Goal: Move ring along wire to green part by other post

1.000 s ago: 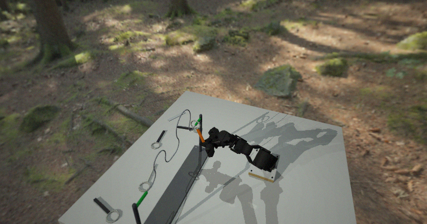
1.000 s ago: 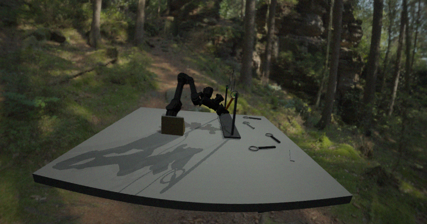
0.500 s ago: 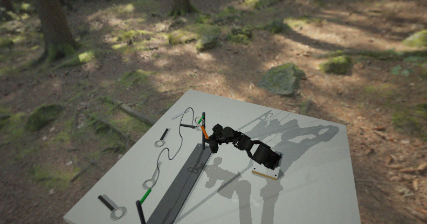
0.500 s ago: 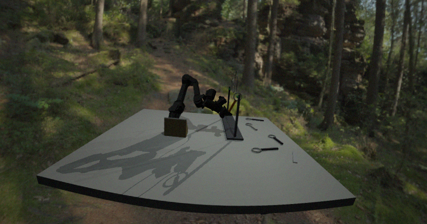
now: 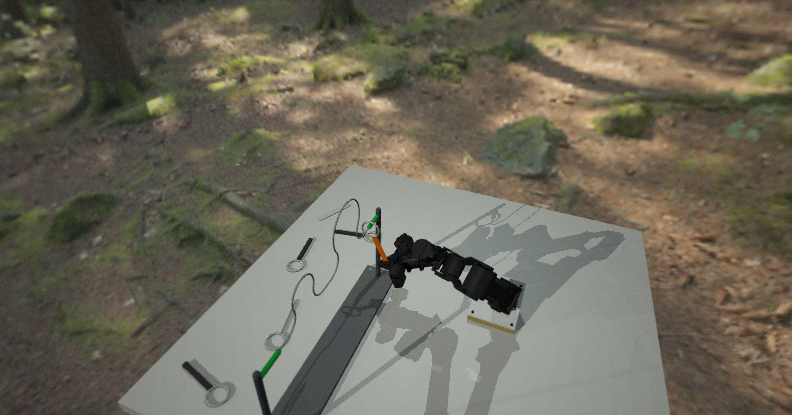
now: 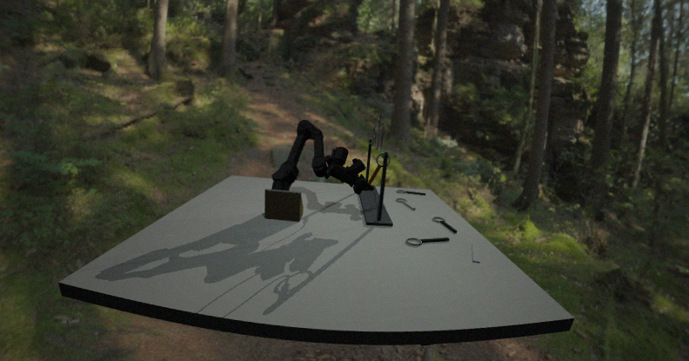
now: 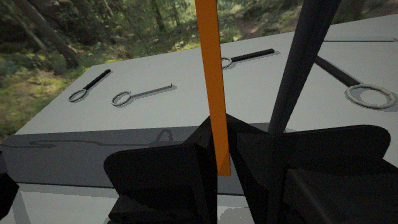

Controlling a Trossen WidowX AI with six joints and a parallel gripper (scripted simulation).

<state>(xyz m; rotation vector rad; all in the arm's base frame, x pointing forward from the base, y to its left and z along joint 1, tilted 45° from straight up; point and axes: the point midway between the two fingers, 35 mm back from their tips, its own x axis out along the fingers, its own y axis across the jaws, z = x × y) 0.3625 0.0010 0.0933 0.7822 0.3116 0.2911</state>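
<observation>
The ring (image 5: 361,230) (image 6: 377,161) is around or right at the green part (image 5: 375,219) beside the far post (image 5: 378,269) (image 6: 382,190) (image 7: 299,67) of the top view, near where the grey wire (image 5: 336,252) begins. Its orange handle (image 5: 380,248) (image 6: 374,174) (image 7: 212,75) slants down to my gripper (image 5: 387,262) (image 6: 368,185) (image 7: 218,119), which is shut on its lower end. Whether the ring touches the wire cannot be told. The other green part (image 5: 270,363) is by the near post (image 5: 261,392).
The posts stand on a dark base strip (image 5: 332,351) (image 6: 378,223). Several loose rings with dark or grey handles lie on the table beyond it, one (image 5: 216,394) (image 6: 429,240) with a black handle. In the wrist view, the post stands close right of the handle.
</observation>
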